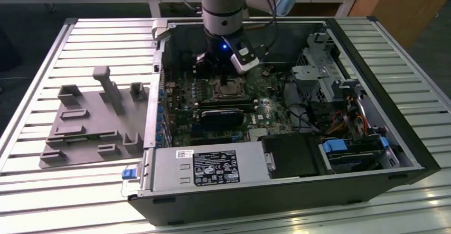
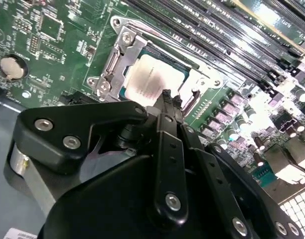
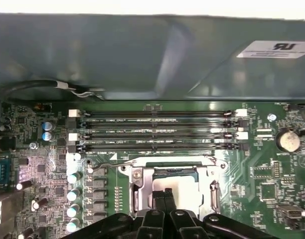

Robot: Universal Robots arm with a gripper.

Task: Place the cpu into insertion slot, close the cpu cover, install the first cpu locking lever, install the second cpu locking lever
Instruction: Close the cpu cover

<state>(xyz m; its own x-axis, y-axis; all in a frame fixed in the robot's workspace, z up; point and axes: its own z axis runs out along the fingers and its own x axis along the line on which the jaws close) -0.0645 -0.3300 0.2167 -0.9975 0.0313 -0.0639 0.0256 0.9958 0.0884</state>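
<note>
The cpu point(image 2: 151, 78), a flat square with a silver-grey top, sits in the insertion slot point(image 1: 231, 91) on the green motherboard. The silver cpu cover point(image 2: 118, 59) lies down flat around it, and the chip shows through its window. A thin wire locking lever point(image 3: 110, 162) runs along one side of the socket. My gripper point(image 2: 166, 95) hangs just above the chip's edge, its black fingertips pressed together and holding nothing. In the first wrist view the gripper point(image 3: 165, 195) pokes in over the cpu point(image 3: 185, 191). The exterior view has the gripper point(image 1: 226, 81) low over the socket inside the open case.
Long memory slots point(image 3: 157, 132) lie beside the socket, with a coin battery point(image 3: 286, 140) and capacitors point(image 3: 73, 194) nearby. A black card point(image 1: 222, 117), the power supply point(image 1: 204, 165) and drive bays point(image 1: 352, 144) crowd the case. A grey fixture plate point(image 1: 92, 123) lies at the exterior view's left.
</note>
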